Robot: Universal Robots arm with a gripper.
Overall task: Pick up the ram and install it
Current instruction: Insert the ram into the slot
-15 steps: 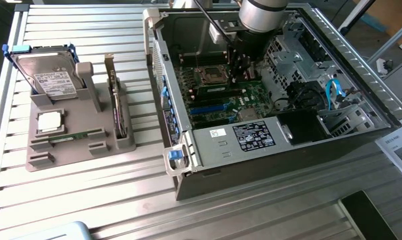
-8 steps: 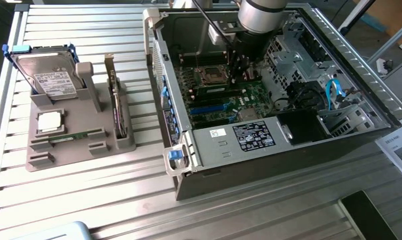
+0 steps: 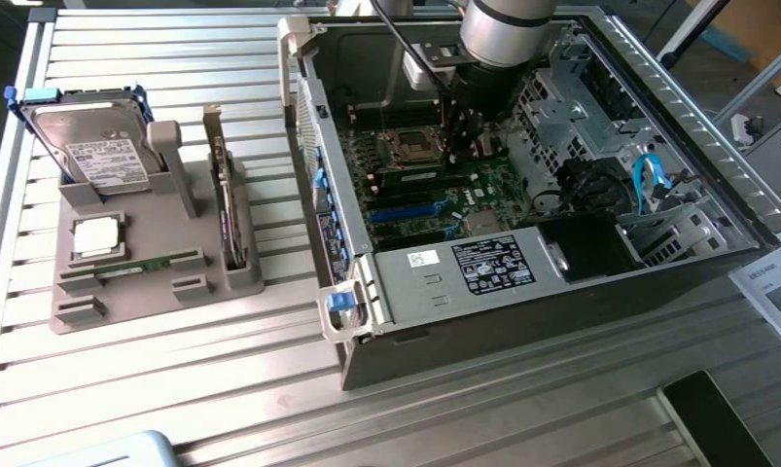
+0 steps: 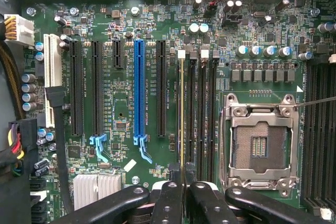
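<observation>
table point(image 3: 169, 389): ribbed metal, holds open case point(image 3: 423, 292) | hand point(image 4: 184, 183): pinching ram point(image 4: 182, 108) edge-on over motherboard point(image 4: 123, 145)

One robot arm point(image 3: 501, 34) with one gripper point(image 4: 184, 179) of two fingers point(image 4: 168, 203). One open computer case point(image 3: 494, 336). One grey holder tray point(image 3: 130, 292).

The tray accounts for one hard drive point(image 3: 98, 146), one processor chip point(image 3: 95, 236), one bracketed card point(image 3: 219, 195) and one green stick point(image 3: 150, 265). With the ram point(image 4: 182, 119), the green sticks come to two.

The single motherboard point(image 4: 126, 103) shows six expansion slots: three long black slots point(image 4: 77, 87), one short black slot point(image 4: 118, 53), one blue slot point(image 4: 139, 87) and one white slot point(image 4: 50, 61). It also shows two pale-blue latches point(image 4: 100, 148), one processor socket point(image 4: 261, 145) and memory slots point(image 4: 202, 114) on both sides of the socket.
</observation>
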